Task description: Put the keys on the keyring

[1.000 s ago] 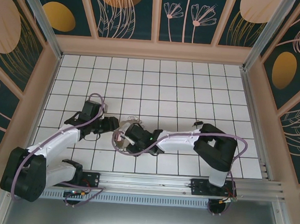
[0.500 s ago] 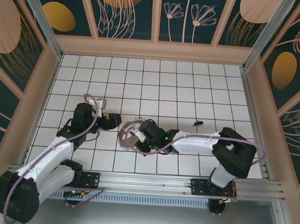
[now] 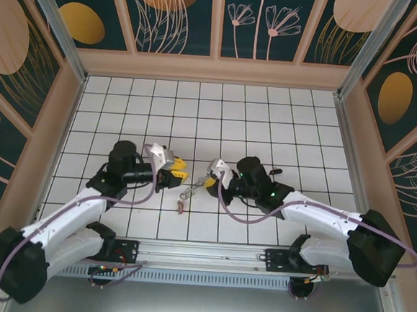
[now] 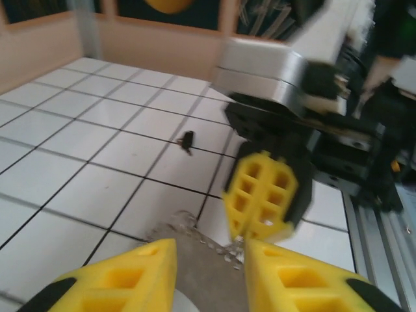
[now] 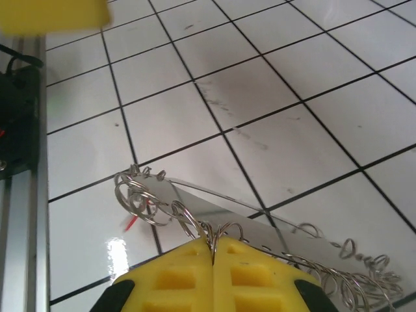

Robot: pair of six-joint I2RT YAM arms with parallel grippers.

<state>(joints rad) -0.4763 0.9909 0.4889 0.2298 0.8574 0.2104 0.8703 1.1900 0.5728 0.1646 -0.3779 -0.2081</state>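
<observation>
My right gripper (image 3: 208,183) (image 5: 213,244) is shut on the keyring (image 3: 190,192) (image 5: 140,198), a flat grey disc with small wire loops around its rim, held well above the tiles. My left gripper (image 3: 180,170) (image 4: 209,250) faces it from the left with its jaws apart. A grey part of the keyring (image 4: 208,273) lies between them; contact is unclear. The right gripper's yellow fingers (image 4: 260,192) show just beyond. A red-headed key (image 3: 181,206) (image 5: 132,223) lies on the floor below the ring. A dark-headed key (image 4: 188,140) (image 3: 274,173) lies by the right arm.
The white tiled floor (image 3: 197,112) is walled on three sides by a tan border (image 3: 215,70). A metal rail (image 3: 208,253) with both arm bases runs along the near edge. Purple cables (image 3: 148,194) loop along both arms.
The right arm has swung right and away from the rail, carrying the keyring in its shut jaws. The left gripper has followed to the right, and its jaws have narrowed.
</observation>
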